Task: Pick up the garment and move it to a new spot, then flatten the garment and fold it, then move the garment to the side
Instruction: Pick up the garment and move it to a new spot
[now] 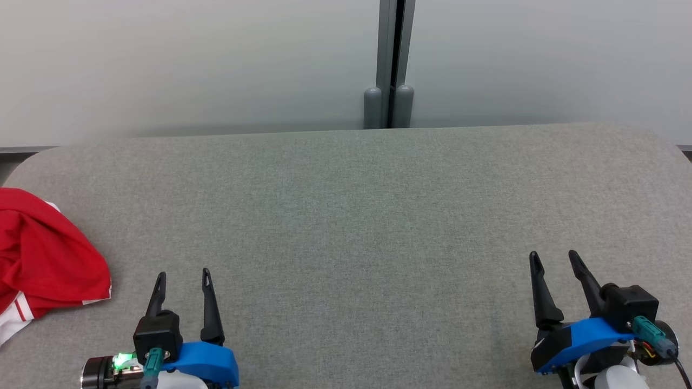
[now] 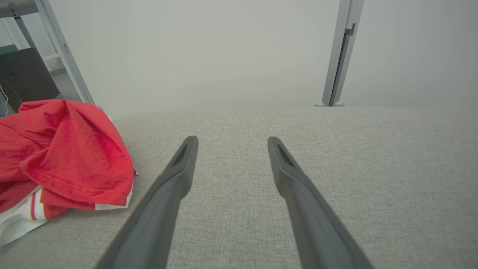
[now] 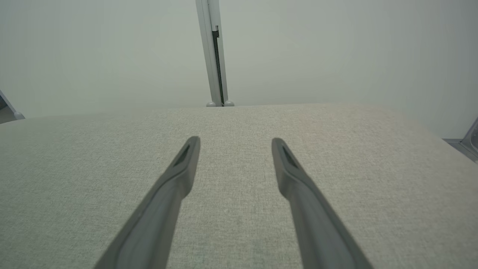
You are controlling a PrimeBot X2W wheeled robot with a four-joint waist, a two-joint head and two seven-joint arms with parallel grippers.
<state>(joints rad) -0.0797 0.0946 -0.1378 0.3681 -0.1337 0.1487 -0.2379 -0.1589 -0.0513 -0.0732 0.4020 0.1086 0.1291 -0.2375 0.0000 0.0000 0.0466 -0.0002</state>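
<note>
Head view: the garment [image 1: 48,254], a red knit shirt with white striped trim, lies crumpled in a heap at the far left edge of the grey fabric-covered tabletop [image 1: 346,216], with part of it running out of frame. The left hand [image 1: 184,273] stands near it, to its right and apart from it, fingers spread wide and holding nothing. The right hand [image 1: 553,254] is well apart from it, at the opposite side of the tabletop, likewise spread wide and empty.

Left wrist view: the heap is bunched in several overlapping folds. A stitched hem [image 2: 86,188] is turned toward the hand, and the white trim [image 2: 22,216] lies underneath at the near edge.

Assessment: the first step, the pick-up, is not yet begun. The garment is judged light, soft and limp. It will drape and trail when lifted, and may drag on the textured covering. It is neither fragile nor slippery. A pinch on a single raised fold near the top of the heap, or on the doubled hem, should hold best. A grip on loose layers risks gathering more than one thickness and complicating the flattening. Collar and sleeves cannot be told apart in the heap.
</note>
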